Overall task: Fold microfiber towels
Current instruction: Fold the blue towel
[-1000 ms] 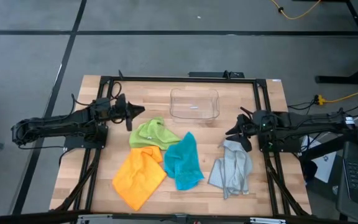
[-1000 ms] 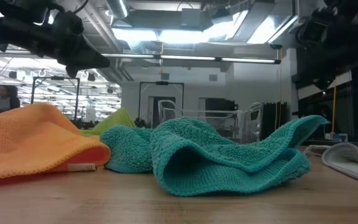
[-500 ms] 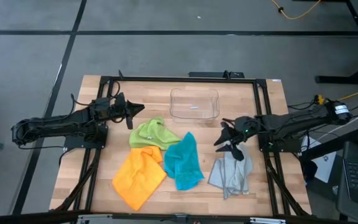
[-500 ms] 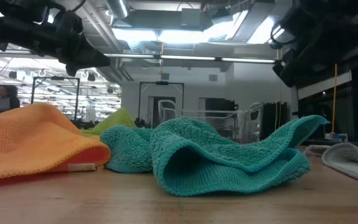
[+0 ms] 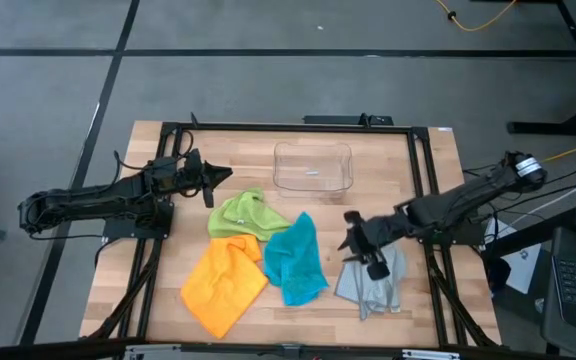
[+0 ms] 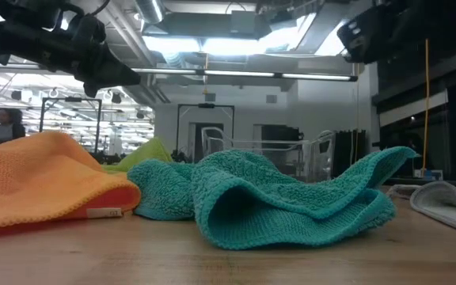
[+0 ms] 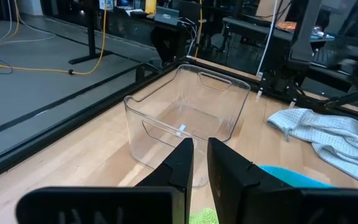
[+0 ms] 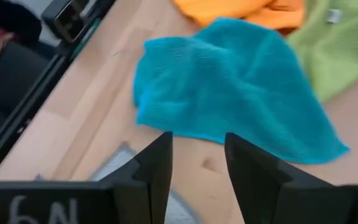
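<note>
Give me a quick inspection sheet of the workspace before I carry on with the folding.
Surface: wooden table, black frame on it.
Job's things: lime green towel, orange towel, teal towel, grey-blue towel, all crumpled, none folded.
Clutter: clear plastic bin, empty.
Grippers: right gripper open, between the teal and grey-blue towels; left gripper nearly closed, beside the green towel, holding nothing.
Cables: yellow cable on the floor.
Surroundings: person far back.
</note>
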Motion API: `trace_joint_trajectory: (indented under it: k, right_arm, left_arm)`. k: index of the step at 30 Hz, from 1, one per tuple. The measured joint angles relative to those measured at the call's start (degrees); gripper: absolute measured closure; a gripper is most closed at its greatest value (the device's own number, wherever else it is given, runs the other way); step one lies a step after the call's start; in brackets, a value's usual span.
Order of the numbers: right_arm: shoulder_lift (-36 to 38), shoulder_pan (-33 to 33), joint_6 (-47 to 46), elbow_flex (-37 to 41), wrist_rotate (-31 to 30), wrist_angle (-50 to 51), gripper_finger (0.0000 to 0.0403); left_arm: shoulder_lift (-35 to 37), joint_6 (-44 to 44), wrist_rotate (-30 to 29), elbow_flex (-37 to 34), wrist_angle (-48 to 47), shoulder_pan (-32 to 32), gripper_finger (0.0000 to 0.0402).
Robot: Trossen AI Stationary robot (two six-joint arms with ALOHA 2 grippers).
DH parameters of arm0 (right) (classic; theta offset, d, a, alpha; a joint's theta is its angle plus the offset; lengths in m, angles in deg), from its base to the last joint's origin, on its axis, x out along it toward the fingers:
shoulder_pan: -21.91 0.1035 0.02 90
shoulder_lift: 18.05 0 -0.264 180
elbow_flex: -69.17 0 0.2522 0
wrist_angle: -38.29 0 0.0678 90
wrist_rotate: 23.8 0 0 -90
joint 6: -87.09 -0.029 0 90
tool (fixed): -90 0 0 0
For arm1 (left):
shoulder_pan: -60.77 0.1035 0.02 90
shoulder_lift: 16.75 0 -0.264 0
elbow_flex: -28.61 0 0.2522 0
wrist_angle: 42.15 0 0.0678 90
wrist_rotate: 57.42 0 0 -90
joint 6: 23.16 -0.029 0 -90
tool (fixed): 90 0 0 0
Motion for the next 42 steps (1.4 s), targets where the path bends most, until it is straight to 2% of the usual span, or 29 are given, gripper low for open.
trace_joint_trajectory:
  k: [7, 12, 24, 39, 42]
  right_arm:
    - [-6.23, 7.10, -3.16, -0.11, -2.50, -1.18, 0.0253]
    - [-13.06, 9.21, -3.03, -0.11, -2.53, -7.49, 0.0253]
    - [-21.56, 9.25, -0.14, -0.09, -7.06, -15.47, 0.0253]
    - [-26.48, 9.18, -1.62, -0.09, -10.83, -21.46, 0.0253]
    - [-27.08, 9.10, -1.60, -0.09, -14.78, -22.27, 0.0253]
  left_arm:
    - [0.00, 0.00, 0.00, -0.02, 0.00, 0.00, 0.0363]
    - [0.00, 0.00, 0.00, -0.01, 0.00, 0.00, 0.0363]
    - [0.00, 0.00, 0.00, -0.02, -0.02, 0.00, 0.0363]
    - [0.00, 0.00, 0.00, 0.00, -0.02, 0.00, 0.0363]
    - [0.00, 0.00, 0.00, -0.01, -0.07, 0.00, 0.0363]
